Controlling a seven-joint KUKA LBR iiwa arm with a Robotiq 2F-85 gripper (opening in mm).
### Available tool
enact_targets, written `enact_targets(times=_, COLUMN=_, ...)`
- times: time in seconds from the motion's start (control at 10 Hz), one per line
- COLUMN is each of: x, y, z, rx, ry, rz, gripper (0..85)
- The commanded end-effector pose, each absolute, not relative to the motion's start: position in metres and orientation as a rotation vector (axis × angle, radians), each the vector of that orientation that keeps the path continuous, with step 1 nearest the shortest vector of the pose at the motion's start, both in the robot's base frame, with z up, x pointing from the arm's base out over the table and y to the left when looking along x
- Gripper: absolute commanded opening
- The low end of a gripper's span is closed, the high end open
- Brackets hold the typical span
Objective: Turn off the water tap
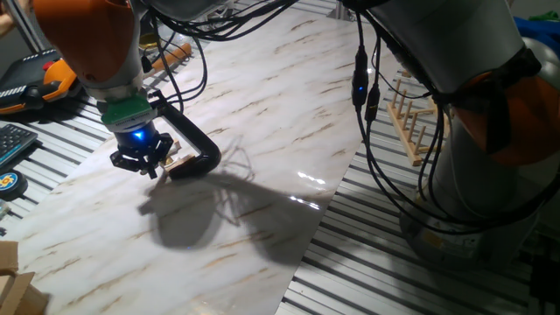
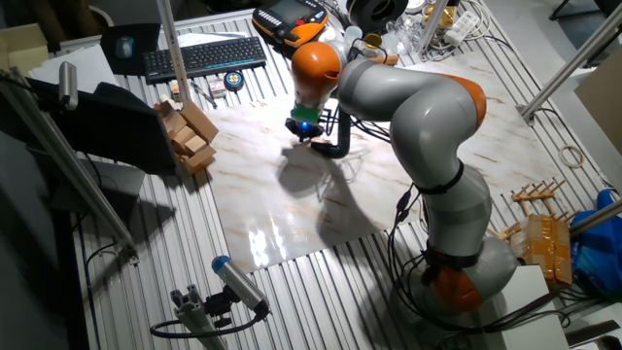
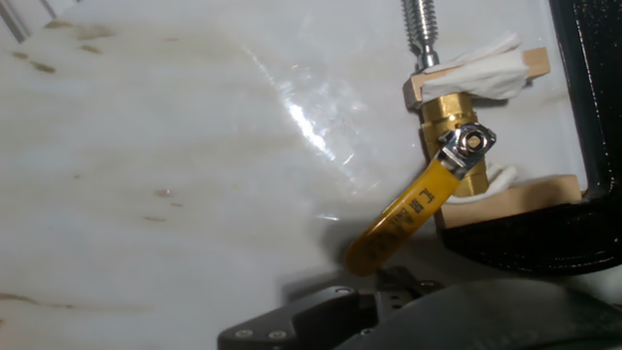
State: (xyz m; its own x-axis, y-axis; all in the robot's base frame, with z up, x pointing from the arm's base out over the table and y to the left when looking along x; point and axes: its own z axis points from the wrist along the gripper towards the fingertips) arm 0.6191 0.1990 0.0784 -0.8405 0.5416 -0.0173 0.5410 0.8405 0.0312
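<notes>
The water tap is a small brass valve (image 3: 450,117) with a yellow lever handle (image 3: 408,209). It is held between two wooden pads in the jaw of a black C-clamp (image 3: 593,126), under the silver screw rod (image 3: 420,29). The lever points down-left, slanted away from the valve body. The clamp (image 1: 197,149) lies on the marble board, also in the other fixed view (image 2: 335,146). My gripper (image 1: 142,162) hovers low over the clamp's left end. In the hand view only its black body (image 3: 330,316) shows, just below the lever's tip. The fingertips are hidden.
A wooden-handled hammer (image 1: 166,57) lies behind the clamp. A wooden rack (image 1: 411,114) stands off the board's right edge. Wooden blocks (image 2: 190,136), a keyboard (image 2: 204,56) and an orange pendant (image 2: 292,19) lie beyond the board. Cables hang from the arm.
</notes>
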Motion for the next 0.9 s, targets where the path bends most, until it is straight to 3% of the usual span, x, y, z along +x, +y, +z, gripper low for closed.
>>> enact_targets(times=0.0, x=0.621, y=0.2, z=0.078, rx=0.881, ry=2.988, rz=0.04, gripper=0.0)
enact_targets(times=0.8, x=0.634, y=0.204, z=0.072, rx=0.92, ry=2.953, rz=0.039, gripper=0.0)
